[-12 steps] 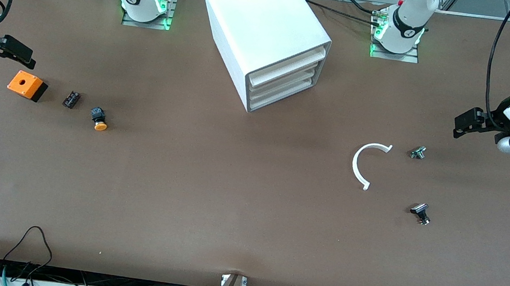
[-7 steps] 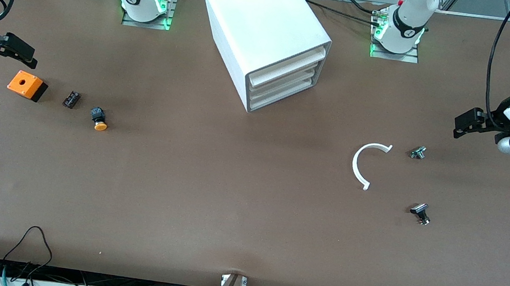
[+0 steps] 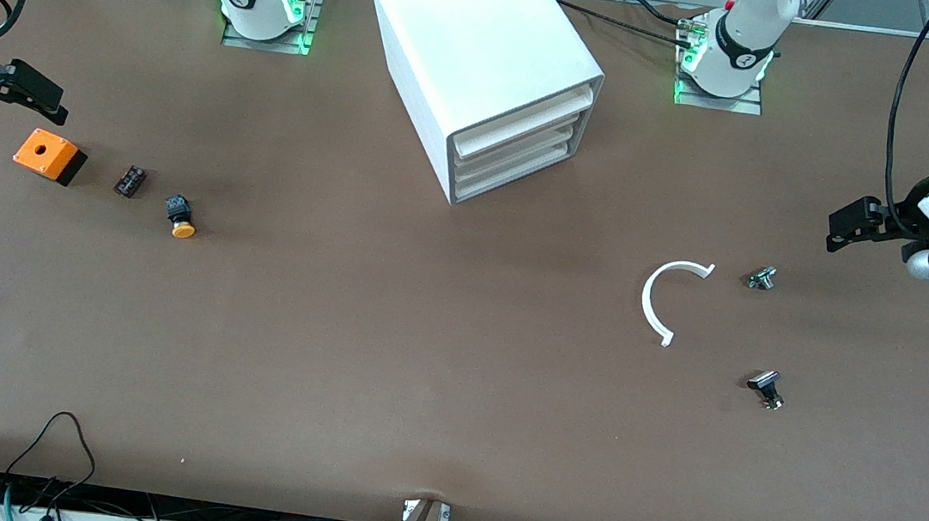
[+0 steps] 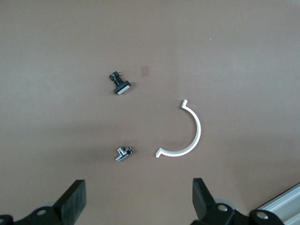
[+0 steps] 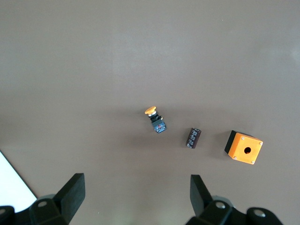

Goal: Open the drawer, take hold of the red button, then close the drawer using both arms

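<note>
The white cabinet (image 3: 475,37) stands near the robots' bases, between them. Its three cream-fronted drawers (image 3: 518,147) are all shut. The red-capped button is out of view. My left gripper (image 3: 846,230) is open and empty over bare table at the left arm's end, beside a small metal part (image 3: 761,278). Its own wrist view (image 4: 139,196) looks down on that end. My right gripper (image 3: 40,97) is open and empty over the right arm's end, close to the orange box (image 3: 49,156); its wrist view (image 5: 136,188) shows the table below it.
By the orange box with a hole (image 5: 243,147) lie a small black block (image 3: 129,180) and an orange-yellow-capped button (image 3: 181,216). At the left arm's end lie a white C-shaped piece (image 3: 660,303), the metal part (image 4: 123,153) and a black part (image 3: 766,387).
My right gripper has shifted very slightly. My left gripper and everything on the table have stayed put.
</note>
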